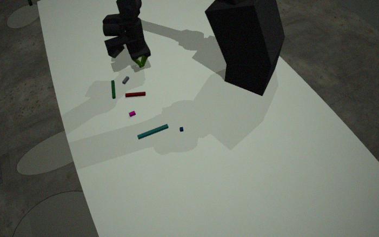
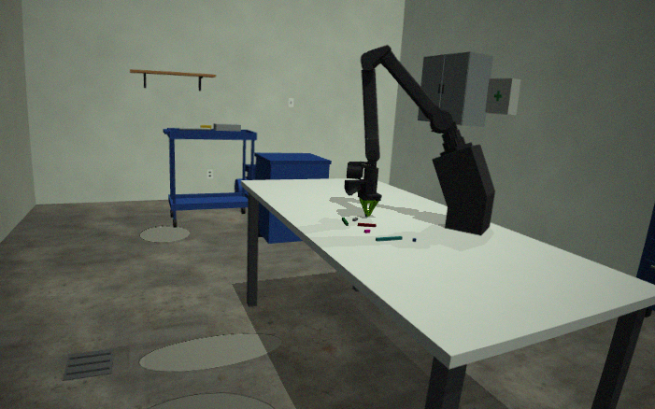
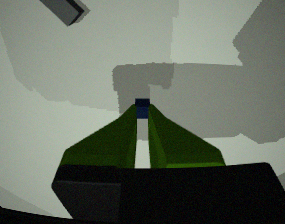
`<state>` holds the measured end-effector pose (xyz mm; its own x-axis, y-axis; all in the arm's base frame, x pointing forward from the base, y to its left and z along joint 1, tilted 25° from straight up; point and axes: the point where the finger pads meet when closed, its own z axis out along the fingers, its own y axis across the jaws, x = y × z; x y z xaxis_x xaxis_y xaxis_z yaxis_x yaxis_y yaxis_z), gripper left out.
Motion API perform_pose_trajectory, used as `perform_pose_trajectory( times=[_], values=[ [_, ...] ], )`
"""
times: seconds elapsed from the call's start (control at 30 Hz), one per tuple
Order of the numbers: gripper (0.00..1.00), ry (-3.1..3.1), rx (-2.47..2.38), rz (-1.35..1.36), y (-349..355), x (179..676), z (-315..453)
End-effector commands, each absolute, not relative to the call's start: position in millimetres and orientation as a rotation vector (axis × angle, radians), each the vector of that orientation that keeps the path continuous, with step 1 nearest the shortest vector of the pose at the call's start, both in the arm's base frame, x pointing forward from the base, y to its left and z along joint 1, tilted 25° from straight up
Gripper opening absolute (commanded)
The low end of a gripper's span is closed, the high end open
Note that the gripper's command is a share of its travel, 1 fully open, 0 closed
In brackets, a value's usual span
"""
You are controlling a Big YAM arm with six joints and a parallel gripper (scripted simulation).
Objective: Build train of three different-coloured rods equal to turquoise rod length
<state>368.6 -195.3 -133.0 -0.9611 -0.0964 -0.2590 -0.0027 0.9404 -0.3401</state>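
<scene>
The gripper [image 1: 141,65] [image 2: 368,215] [image 3: 142,111] pinches a blue block [image 3: 142,111], probably light, stiff, best held mid-sides; the wrist view puts a grey rod [image 1: 125,79] [image 2: 355,219] [image 3: 62,10] at eleven o'clock.

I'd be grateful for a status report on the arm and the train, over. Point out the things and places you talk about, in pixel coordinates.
Jaws shut on a blue rod [image 3: 142,109]. Red rod [image 1: 135,94] [image 2: 366,225] and magenta rod [image 1: 132,113] [image 2: 366,231] lie apart; no train laid. Grey rod [image 1: 125,79] [image 2: 354,219] [image 3: 63,11] nearest the jaws, nothing seen blocking.

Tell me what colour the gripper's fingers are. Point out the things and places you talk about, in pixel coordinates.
The fingers [image 1: 143,60] [image 2: 373,205] are green, with a yellowish tint; it shows best in the wrist view.
</scene>
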Motion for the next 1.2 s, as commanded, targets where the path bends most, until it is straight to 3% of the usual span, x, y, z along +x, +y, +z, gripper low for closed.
perform_pose_trajectory(
  times=[0.0, 0.3, 0.8, 1.17],
  values=[
    [0.04, 2.815, -0.071, -0.496, -198.8, 368.8, -135.7],
    [0.04, 2.815, -0.071, -0.496, -198.8, 368.8, -135.7],
    [0.23, 2.815, -0.071, -0.496, -198.8, 368.8, -135.7],
    [0.23, 2.815, -0.071, -0.496, -198.7, 368.7, -135.7]
  ],
)
